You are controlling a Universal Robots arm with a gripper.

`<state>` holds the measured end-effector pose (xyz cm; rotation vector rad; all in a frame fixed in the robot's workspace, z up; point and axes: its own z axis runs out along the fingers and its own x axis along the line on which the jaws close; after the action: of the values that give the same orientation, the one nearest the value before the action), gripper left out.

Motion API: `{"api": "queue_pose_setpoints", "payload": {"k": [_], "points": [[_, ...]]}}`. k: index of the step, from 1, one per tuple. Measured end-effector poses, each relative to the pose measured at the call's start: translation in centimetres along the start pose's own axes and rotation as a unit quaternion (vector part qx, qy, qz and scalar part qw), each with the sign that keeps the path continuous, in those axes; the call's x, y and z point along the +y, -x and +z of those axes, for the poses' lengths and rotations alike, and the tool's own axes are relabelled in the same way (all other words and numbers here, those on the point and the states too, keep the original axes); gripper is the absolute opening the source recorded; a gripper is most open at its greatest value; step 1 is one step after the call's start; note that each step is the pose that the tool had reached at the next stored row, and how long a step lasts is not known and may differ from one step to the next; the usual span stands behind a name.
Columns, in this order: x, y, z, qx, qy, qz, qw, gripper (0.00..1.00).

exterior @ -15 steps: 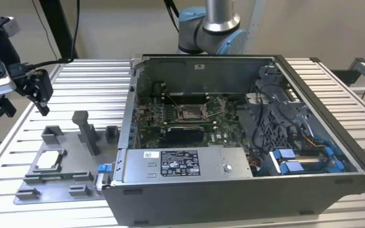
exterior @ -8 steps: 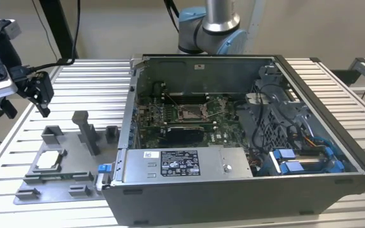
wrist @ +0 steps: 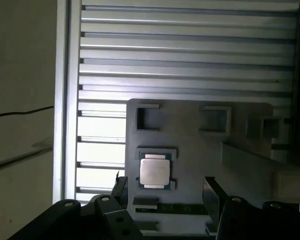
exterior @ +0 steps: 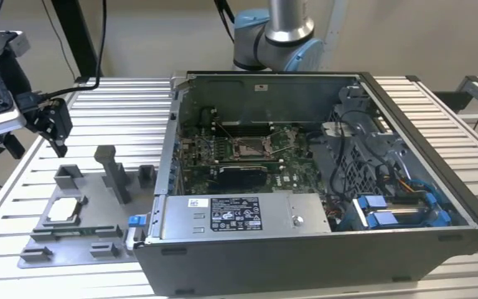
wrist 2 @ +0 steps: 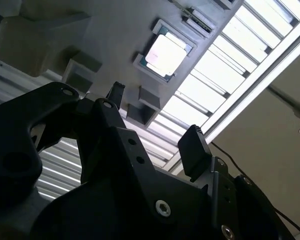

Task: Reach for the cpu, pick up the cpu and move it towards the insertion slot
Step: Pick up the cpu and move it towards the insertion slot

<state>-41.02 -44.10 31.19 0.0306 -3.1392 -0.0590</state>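
Hand [wrist: 165, 181], jaws wide, nr cpu [wrist: 155, 171]

cpu [exterior: 63, 210] on fixture plate [exterior: 99, 219], computer case [exterior: 305, 265] to exterior view's right, insertion slot [exterior: 248, 147] inside

— Exterior view: bright and even, lit from overhead?
— Looks so. Soft shadow only inside the computer case [exterior: 305, 268], faint sheen along the tabletop [exterior: 114, 118] slats.
— And the second wrist view?
— Harsh. Blown-out white on the slats, pale glare over the cpu [wrist 2: 164, 54], near-black on the tool [wrist 2: 155, 112] against it.
— First wrist view?
— Dim and grey; dull gleam on the cpu, tool in silhouette.
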Motion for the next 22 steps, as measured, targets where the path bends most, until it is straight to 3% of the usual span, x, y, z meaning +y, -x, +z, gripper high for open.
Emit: {"api": "queue_pose_setpoints", "payload": {"k": [9,22], "points": [[0.00,0.00,0.08,0.0015,0.0001,0.000,1.00000,1.00],[-0.04,0.00,1.16,0.0016,-0.0003,0.000,1.00000,1.00]]}}
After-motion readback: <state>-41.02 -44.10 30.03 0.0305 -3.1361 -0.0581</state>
